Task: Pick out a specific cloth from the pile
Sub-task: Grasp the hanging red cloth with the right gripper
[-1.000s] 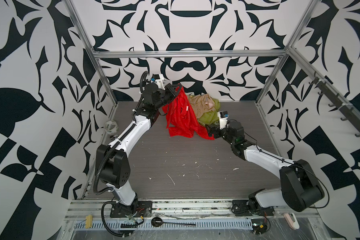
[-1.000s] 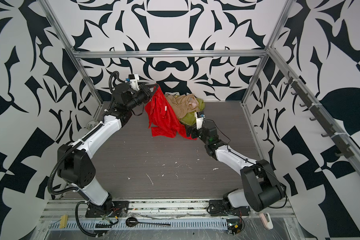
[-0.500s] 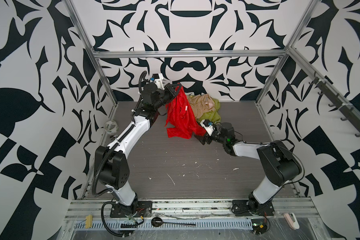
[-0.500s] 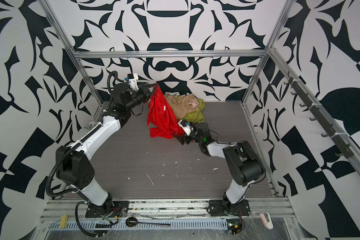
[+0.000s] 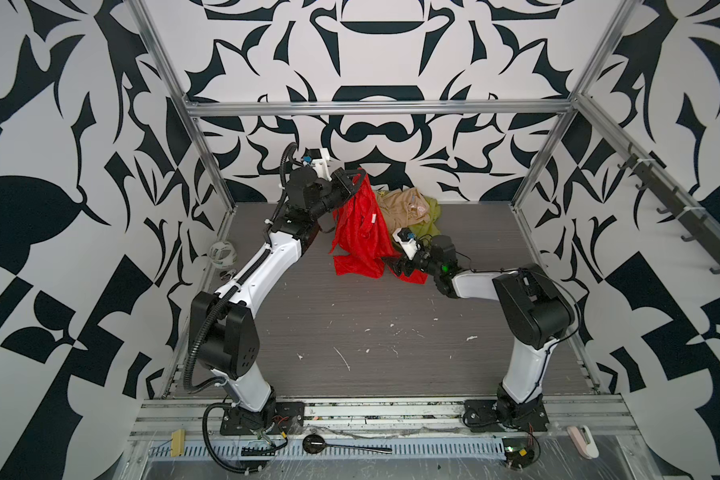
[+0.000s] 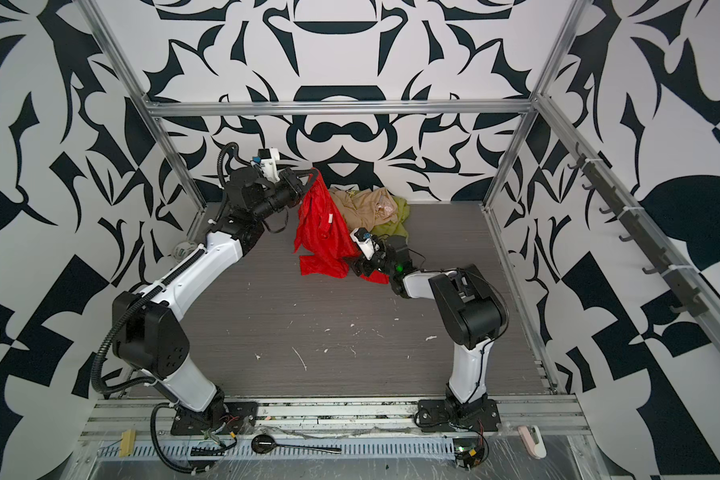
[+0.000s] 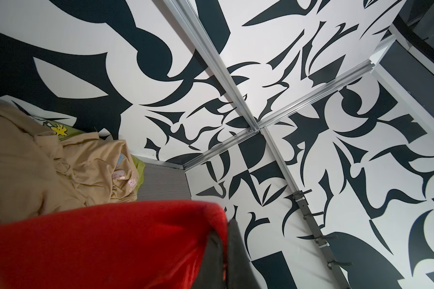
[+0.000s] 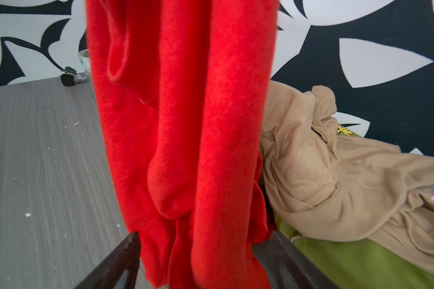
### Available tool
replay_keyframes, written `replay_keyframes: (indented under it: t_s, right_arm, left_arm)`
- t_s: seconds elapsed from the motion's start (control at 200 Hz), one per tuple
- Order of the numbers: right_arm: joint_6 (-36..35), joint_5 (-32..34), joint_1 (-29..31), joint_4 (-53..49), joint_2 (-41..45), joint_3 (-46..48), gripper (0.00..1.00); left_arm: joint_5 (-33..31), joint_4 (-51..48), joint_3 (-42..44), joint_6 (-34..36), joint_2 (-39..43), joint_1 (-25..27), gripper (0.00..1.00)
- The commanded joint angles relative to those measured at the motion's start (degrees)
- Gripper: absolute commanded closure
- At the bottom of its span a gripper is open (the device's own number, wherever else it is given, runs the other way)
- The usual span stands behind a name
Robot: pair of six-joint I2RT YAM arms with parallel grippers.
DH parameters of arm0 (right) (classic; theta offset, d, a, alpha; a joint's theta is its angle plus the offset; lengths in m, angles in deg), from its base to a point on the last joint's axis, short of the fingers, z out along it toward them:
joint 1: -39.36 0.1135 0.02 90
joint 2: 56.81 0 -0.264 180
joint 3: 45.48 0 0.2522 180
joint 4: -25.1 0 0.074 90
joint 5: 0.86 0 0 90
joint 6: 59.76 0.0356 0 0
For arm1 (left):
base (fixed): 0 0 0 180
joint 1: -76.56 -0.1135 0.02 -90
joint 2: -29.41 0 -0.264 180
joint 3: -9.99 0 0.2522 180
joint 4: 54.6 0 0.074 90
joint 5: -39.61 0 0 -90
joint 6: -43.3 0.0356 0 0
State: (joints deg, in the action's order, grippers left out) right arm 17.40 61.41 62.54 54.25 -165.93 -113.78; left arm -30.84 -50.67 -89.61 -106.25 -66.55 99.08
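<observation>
Treat the red cloth (image 5: 360,232) as light, limp and fuzzy; expect no stiffness, only thin folds lying over one another, prone to slipping out of a shallow pinch; judged tough enough for a firm squeeze. Find it hanging in a long drape from the left claw (image 5: 355,183), clenched on a bunched top edge up near the back wall; lower folds trailing onto the grey counter (image 5: 350,324), just in front of the pile (image 5: 420,208) of beige cloth (image 5: 404,205) and olive-green cloth (image 5: 432,218); mostly lifted off the heap, yet touching or nearly touching the beige along one side; cannot tell which. See the right claw (image 8: 204,235) low at the drape's foot, spread wide astride the hanging red, nothing pinched; cannot tell whether either of its fingers (image 8: 125,257) brushes the fabric. Best to take hold low down, on a gathered fold rather than a single layer, away from the small white tag (image 5: 373,217); likely enough to lift the tail free.

Cannot see the left claw's fingertips in the left wrist view, buried under blurred red; cannot trace the cloth's lowest corner beneath the right wrist, nor gauge the amount trapped there; cannot make out the olive-green cloth's full extent under the beige; hard to name the small pale round thing (image 5: 222,253) by the left wall.
</observation>
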Motion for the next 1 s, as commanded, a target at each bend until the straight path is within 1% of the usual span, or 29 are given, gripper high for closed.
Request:
replay_keyframes:
  t_s: [0.0,0.13,0.19,0.275,0.325,0.405,0.55,0.675,0.775,0.84,0.995]
  right_arm:
    - [3.11,-0.01,0.88,0.47,-0.49,-3.34,0.20]
    - [3.07,-0.49,1.17,-2.74,-1.52,-5.16,0.21]
    - [3.08,-0.69,1.25,-5.88,-1.82,-6.68,0.22]
    - [2.71,-3.32,1.25,-12.33,-2.40,-9.49,0.24]
    - [2.66,-2.43,1.34,-14.30,-2.78,-10.67,0.25]
    - [3.11,-0.16,1.43,-14.24,-3.28,-11.02,0.26]
    - [3.13,1.02,1.46,-13.30,-4.42,-11.09,0.30]
    - [4.82,2.86,1.45,-11.84,-5.35,-10.89,0.38]
    - [8.08,6.77,1.50,-8.88,-5.75,-9.92,0.44]
    - [8.32,6.99,1.47,-7.50,-5.76,-9.28,0.48]
    - [8.88,7.58,1.60,-6.58,-5.84,-8.83,0.63]
  left_arm:
    - [0.45,1.74,0.65,1.36,2.07,0.33,1.00]
    - [0.25,1.47,0.67,1.82,1.70,0.47,1.00]
    - [0.40,1.29,0.61,1.88,1.46,0.57,1.00]
    - [0.40,1.29,0.65,2.12,1.41,0.70,1.00]
    - [0.36,1.21,0.85,2.20,1.48,0.78,1.00]
    - [0.19,1.20,1.22,2.20,1.51,0.84,1.00]
    - [0.14,1.12,1.29,2.59,1.73,0.93,1.00]
    - [-0.28,0.35,1.29,2.88,2.05,0.93,1.00]
    - [-0.26,-0.09,1.21,3.01,2.07,0.87,1.00]
    - [-0.26,-0.67,1.05,3.02,2.16,0.93,1.00]
    - [-0.35,-1.43,0.78,3.12,2.08,0.99,1.00]
